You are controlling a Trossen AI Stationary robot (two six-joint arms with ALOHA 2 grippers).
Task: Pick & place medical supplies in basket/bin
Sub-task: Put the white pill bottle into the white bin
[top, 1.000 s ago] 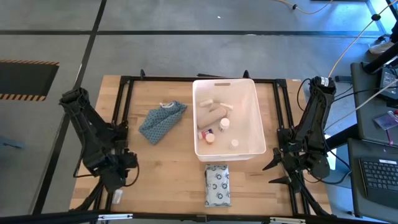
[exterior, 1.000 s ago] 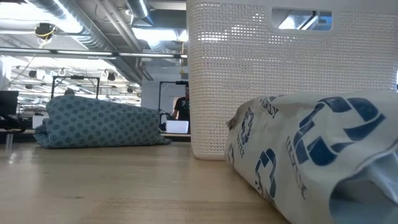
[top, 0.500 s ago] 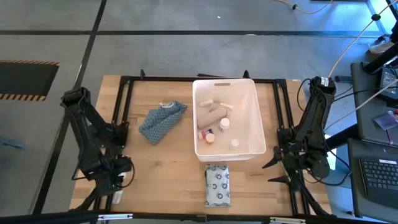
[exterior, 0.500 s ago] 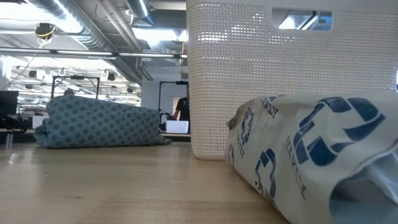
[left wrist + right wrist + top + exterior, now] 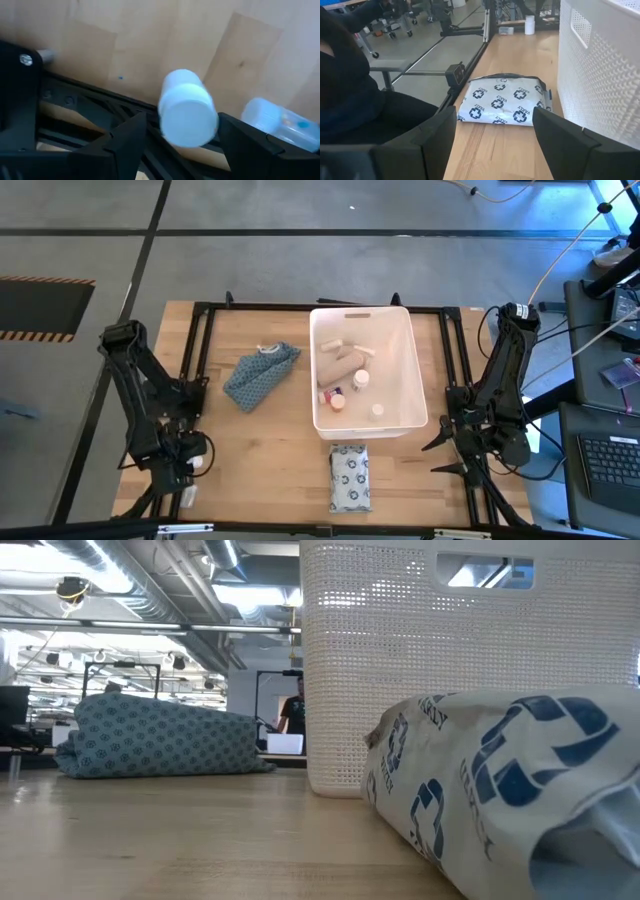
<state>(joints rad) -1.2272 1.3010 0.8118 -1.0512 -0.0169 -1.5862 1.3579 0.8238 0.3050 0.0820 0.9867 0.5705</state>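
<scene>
A small white pill bottle point(image 5: 187, 110) stands on the table near its near-left corner, cap toward the wrist camera. My left gripper point(image 5: 181, 122) point(image 5: 188, 463) is open above it, one finger on each side, not touching. A second bottle with a label point(image 5: 277, 122) lies close by. The white bin point(image 5: 362, 315) stands mid-table, holding a beige bandage roll point(image 5: 340, 363), a red-capped bottle point(image 5: 335, 398) and white bottles point(image 5: 360, 378). The flat patterned soft pack point(image 5: 349, 477) point(image 5: 502, 100) lies flat by the bin's near wall. My right gripper point(image 5: 445, 450) point(image 5: 495, 122) is open at the table's right edge.
A blue patterned pouch point(image 5: 260, 375) point(image 5: 160, 735) lies left of the bin. Black frame rails point(image 5: 200, 340) run along the table's left, right and far sides. A person in dark clothing point(image 5: 350, 95) shows at the near edge in the right wrist view.
My left arm has drawn a little toward the table's near-left corner, bringing its gripper over the small white bottle. The right arm and all supplies have stayed put.
</scene>
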